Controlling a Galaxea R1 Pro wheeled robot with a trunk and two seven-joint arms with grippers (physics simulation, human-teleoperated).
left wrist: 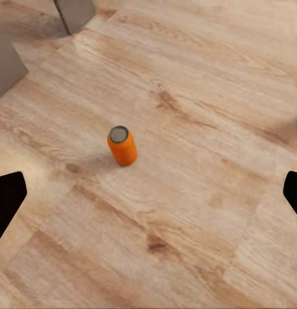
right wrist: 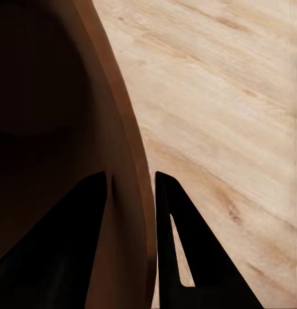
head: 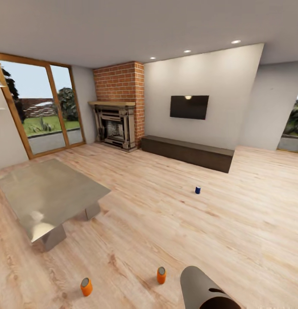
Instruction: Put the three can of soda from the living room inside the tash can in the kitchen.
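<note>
Two orange soda cans stand upright on the wood floor near me, one (head: 86, 286) to the left and one (head: 161, 275) nearer the middle. The dark blue can (head: 198, 189) stands farther off, toward the low cabinet. In the left wrist view my left gripper (left wrist: 148, 199) is open above the floor, with an orange can (left wrist: 122, 145) standing ahead of it, untouched. The grey trash can (head: 202, 287) rises at the lower right of the head view. My right gripper (right wrist: 131, 183) is shut on its rim, one finger inside the brown interior (right wrist: 52, 129) and one outside.
A shiny grey coffee table (head: 50, 193) stands to the left, its leg close to the left orange can. The brick fireplace (head: 117, 124), wall TV (head: 189, 107) and long dark cabinet (head: 187, 152) line the far wall. Glass doors (head: 41, 111) are at the far left.
</note>
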